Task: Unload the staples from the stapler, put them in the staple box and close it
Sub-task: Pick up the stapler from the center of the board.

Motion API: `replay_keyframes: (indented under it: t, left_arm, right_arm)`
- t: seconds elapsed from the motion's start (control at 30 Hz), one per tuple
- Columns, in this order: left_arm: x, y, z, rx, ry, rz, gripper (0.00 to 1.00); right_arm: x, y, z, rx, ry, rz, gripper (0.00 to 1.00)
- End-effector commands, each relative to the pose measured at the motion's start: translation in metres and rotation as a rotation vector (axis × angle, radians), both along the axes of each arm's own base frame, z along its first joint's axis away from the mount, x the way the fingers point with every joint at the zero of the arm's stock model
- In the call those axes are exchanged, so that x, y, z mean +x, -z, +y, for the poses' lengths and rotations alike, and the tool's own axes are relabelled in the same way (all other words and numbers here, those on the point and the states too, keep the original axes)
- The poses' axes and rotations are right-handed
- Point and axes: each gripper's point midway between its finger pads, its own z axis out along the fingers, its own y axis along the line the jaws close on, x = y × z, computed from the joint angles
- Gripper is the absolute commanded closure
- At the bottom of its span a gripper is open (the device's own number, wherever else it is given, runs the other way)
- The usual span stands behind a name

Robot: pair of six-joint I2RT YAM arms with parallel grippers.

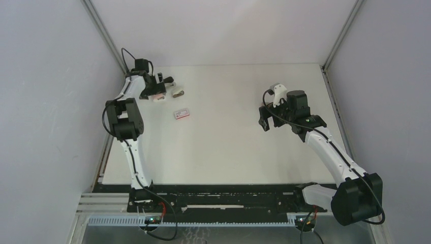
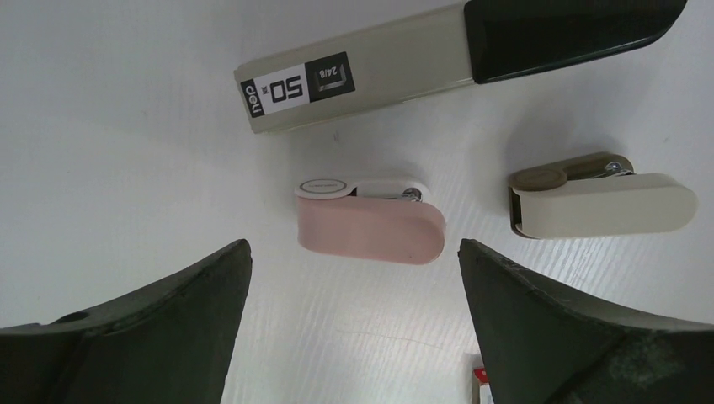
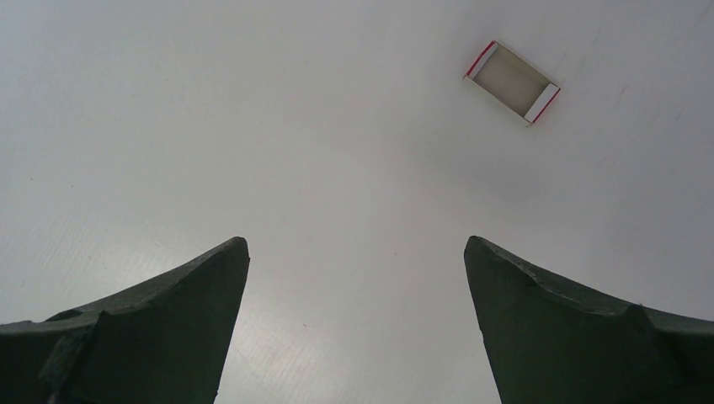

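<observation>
Hovering open-jawed, left gripper (image 2: 354, 244) flanks a pink stapler (image 2: 370, 231) with gaps either side; right gripper (image 3: 356, 242) gapes, small open box (image 3: 512, 82) beyond.

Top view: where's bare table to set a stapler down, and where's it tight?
Widest bare patch of table: between the small box and the right gripper, down to the near edge. The far strip right of the beige stapler is bare. Crowded: far left corner, where it, the pink stapler and the long stapler cluster under the left gripper.
</observation>
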Motion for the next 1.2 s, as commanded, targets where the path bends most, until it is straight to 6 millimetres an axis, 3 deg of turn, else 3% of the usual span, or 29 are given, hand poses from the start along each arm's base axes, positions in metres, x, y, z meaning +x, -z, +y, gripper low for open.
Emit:
replay_keyframes:
  t: [0.0, 0.43, 0.8, 1.17]
  left_arm:
    - [0.018, -0.016, -0.003, -0.039, -0.012, -0.05, 0.03]
    - [0.025, -0.008, -0.002, -0.071, -0.02, -0.051, 0.12]
    - [0.022, -0.006, -0.005, -0.088, 0.001, -0.05, 0.33]
    - [0.011, -0.019, -0.022, -0.144, 0.051, -0.097, 0.35]
  right_arm:
    - [0.008, -0.02, 0.0, -0.002, -0.005, -0.068, 0.0]
    - [0.009, -0.017, -0.002, -0.004, 0.002, -0.062, 0.0]
    - [0.009, -0.016, -0.001, -0.004, 0.001, -0.056, 0.0]
    - [0.009, -0.015, -0.001, -0.003, 0.001, -0.051, 0.0]
